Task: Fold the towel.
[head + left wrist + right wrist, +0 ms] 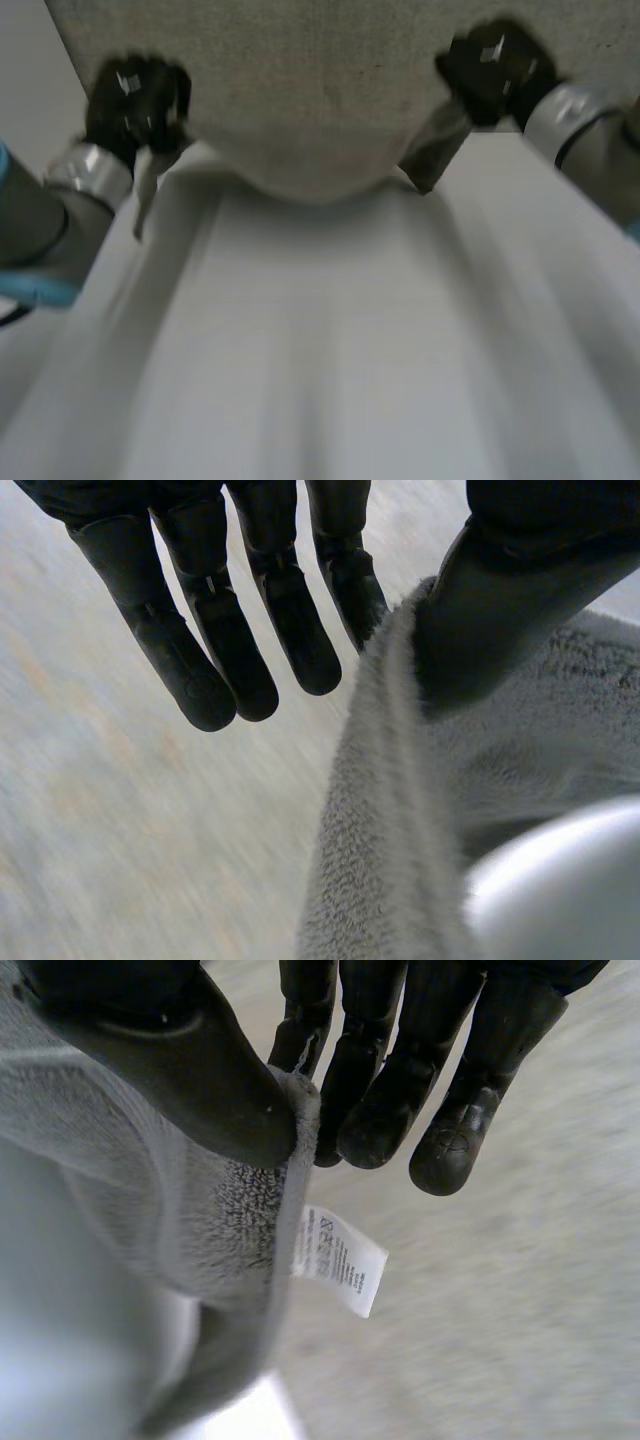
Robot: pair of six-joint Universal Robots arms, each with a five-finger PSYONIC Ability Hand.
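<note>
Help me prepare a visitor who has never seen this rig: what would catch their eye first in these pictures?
The grey towel is held up between the left hand and the right hand. Each hand pinches the near edge with its thumb, and the edge sags in the middle over the white table. Just past the right hand's thumb, a white care label dangles from the towel's edge.
</note>
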